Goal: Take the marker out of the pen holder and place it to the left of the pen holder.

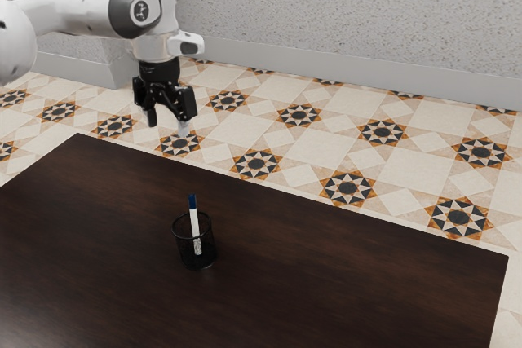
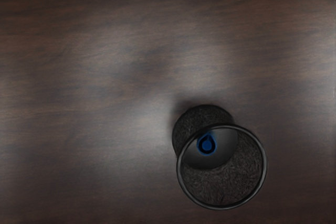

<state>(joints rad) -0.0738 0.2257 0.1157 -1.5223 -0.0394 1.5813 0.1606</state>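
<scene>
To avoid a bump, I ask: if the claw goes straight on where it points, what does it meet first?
The claw points down; depth is unclear, so I can't tell what it meets first: maybe the marker, maybe the pen holder, maybe only the table.

A dark wooden table (image 1: 342, 258); pale floor (image 1: 416, 169) with star-patterned tiles; speckled grey wall (image 1: 351, 14).

Lower than the claw (image 1: 168, 125), the round black mesh pen holder (image 1: 207, 248) stands upright on the table (image 1: 342, 275). The white marker (image 1: 194, 222) stands inside it, slightly tilted, its blue end pointing up and rising above the rim.
</scene>
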